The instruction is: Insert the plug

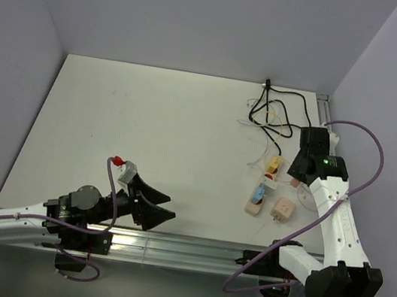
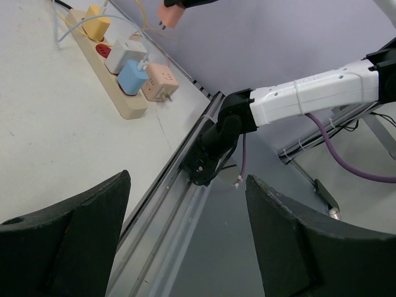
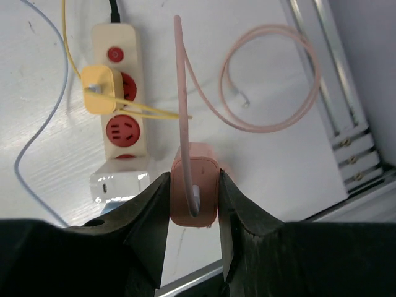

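Note:
My right gripper (image 3: 194,180) is shut on a pink charger plug (image 3: 193,201) with a pink cable (image 3: 266,80), and holds it above the table just right of the cream power strip (image 3: 115,37). The strip carries a yellow plug (image 3: 99,90), a free red socket (image 3: 124,131) and a white plug (image 3: 120,182). In the top view the right gripper (image 1: 294,181) is beside the strip (image 1: 252,208). My left gripper (image 1: 163,215) is open and empty at the near table edge, far left of the strip. The left wrist view shows the strip (image 2: 127,108) and the held pink plug (image 2: 170,15).
A blue plug (image 1: 257,196) sits at the strip's near end. A pink cube adapter (image 1: 284,208) lies on the table right of it. Black and yellow cables (image 1: 277,112) tangle at the back right. The metal rail (image 1: 189,250) runs along the near edge.

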